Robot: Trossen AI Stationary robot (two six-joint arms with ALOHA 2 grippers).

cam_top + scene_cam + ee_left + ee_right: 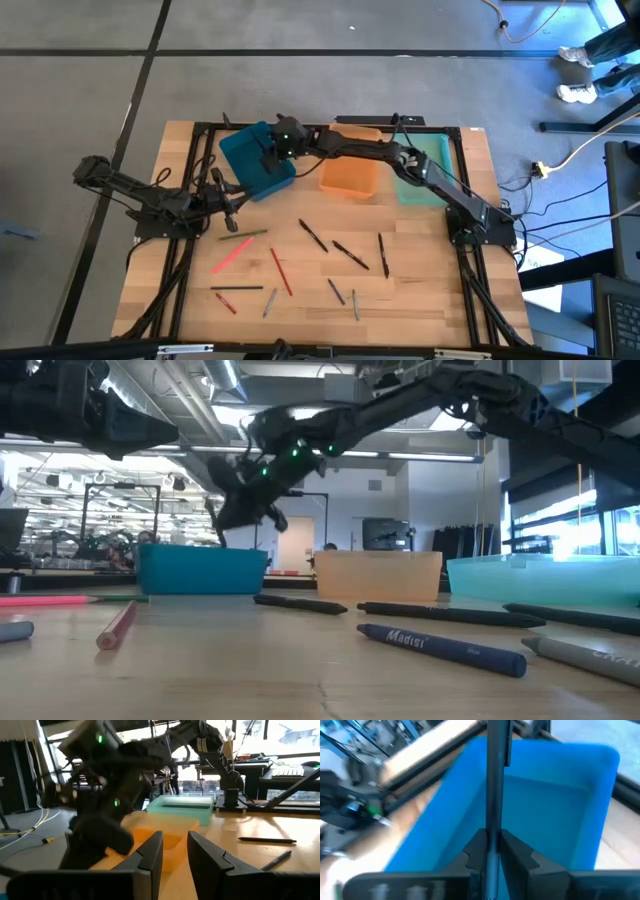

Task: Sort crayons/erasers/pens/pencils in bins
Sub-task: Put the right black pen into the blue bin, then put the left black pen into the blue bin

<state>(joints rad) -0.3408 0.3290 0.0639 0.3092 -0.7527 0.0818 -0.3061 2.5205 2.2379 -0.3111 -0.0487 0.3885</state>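
The right tool (pixel 490 851) is pinching a dark pencil (pixel 496 785), probably upright, over the blue bin (pixel 256 160) for dropping; the left tool (pixel 175 854), narrowly parted and empty, is waiting beside it.

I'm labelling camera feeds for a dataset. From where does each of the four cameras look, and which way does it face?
High view: overhead, straight down on the table; both arms show.
Low view: tabletop height, level past scattered sticks to the three bins; the right arm reaches in above.
Left wrist view: past the left gripper toward the orange bin.
Right wrist view: right gripper pinching a dark stick over the blue bin.
Shared: the high, low and right wrist views show the blue bin.
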